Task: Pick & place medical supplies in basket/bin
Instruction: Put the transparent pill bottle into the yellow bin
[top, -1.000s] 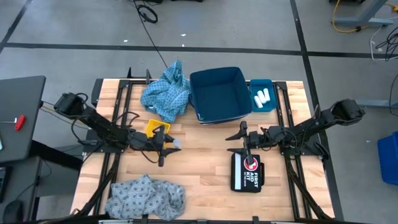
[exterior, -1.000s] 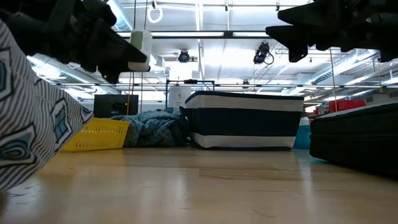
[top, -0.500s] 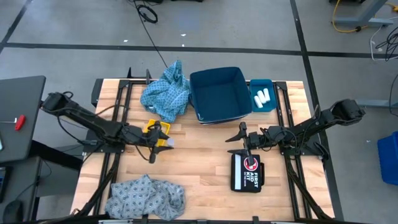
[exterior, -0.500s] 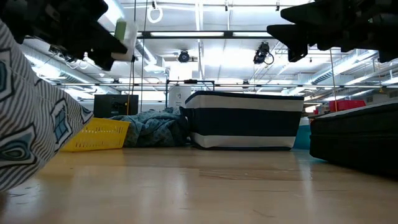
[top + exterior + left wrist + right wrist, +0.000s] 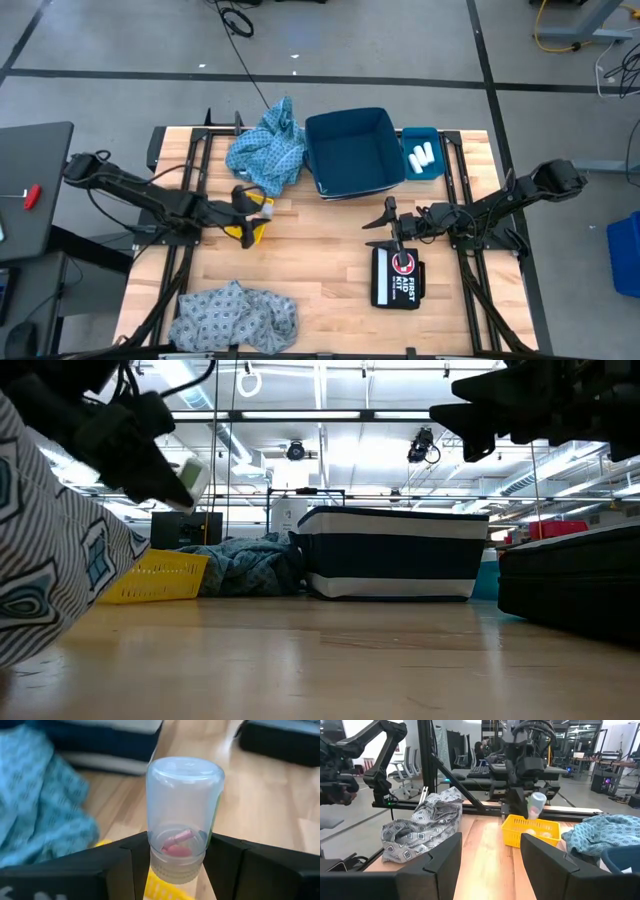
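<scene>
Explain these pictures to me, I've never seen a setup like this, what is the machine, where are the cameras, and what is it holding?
This is a robot with two dark arms working at a wooden table. Each arm ends in a two-fingered pincer.

One picture looks straight down from above. One looks level across the table top. The other two come from cameras on each wrist, looking past that arm's own fingers.

On the table sit a dark blue bin, a small teal tray with white rolls, a small yellow basket, two light-blue patterned cloths, and a black first aid kit.

The left pincer is shut on a small clear bottle with something pink inside, held above the yellow basket. The right pincer is open and empty, waiting above the table beside the first aid kit.
</scene>
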Controlling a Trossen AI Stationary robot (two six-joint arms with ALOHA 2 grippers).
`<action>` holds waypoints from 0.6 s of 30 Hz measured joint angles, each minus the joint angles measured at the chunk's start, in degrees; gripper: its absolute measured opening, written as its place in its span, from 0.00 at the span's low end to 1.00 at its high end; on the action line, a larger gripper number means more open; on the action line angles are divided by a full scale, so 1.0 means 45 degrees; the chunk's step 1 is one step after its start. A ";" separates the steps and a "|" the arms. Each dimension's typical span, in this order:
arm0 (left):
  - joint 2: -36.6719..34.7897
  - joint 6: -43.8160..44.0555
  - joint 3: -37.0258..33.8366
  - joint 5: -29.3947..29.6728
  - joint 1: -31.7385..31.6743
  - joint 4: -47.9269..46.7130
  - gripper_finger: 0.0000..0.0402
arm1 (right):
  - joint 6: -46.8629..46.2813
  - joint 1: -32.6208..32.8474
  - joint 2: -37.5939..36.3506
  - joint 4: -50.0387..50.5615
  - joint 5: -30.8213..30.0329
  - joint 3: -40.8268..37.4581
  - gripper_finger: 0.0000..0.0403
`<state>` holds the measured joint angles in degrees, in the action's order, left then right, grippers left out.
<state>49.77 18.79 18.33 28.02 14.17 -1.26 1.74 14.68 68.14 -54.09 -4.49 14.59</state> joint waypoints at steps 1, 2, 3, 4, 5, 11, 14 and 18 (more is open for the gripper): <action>0.0006 0.0330 0.0000 0.0081 0.0005 -0.0245 0.38 | 0.0005 0.0000 0.0000 0.0014 0.0000 0.0000 0.52; 0.0006 0.0678 0.0000 0.0122 0.0005 -0.0499 0.38 | 0.0001 0.0000 0.0000 0.0016 0.0001 0.0000 0.52; 0.0006 0.1022 0.0000 0.0128 0.0000 -0.0760 0.38 | 0.0000 0.0000 0.0000 0.0018 0.0000 0.0000 0.52; 0.0006 0.1347 0.0000 0.0115 0.0000 -0.1014 0.38 | 0.0005 0.0000 0.0000 0.0030 0.0000 0.0000 0.52; 0.0006 0.1776 0.0000 0.0098 0.0005 -0.1323 0.38 | 0.0002 0.0000 0.0000 0.0054 0.0000 0.0000 0.52; 0.0011 0.3919 0.0000 -0.0179 0.0005 -0.3165 0.38 | 0.0005 0.0000 0.0000 0.0093 -0.0002 0.0000 0.52; 0.0011 0.4472 0.0000 -0.0202 0.0005 -0.3496 0.38 | 0.0005 0.0000 -0.0002 0.0093 -0.0005 0.0000 0.52; 0.0011 0.4953 0.0000 -0.0414 -0.0002 -0.4056 0.38 | 0.0000 0.0000 0.0000 0.0093 -0.0010 0.0000 0.52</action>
<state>49.82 41.08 18.33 26.16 14.16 -19.51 1.74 14.68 68.14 -53.67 -4.54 14.59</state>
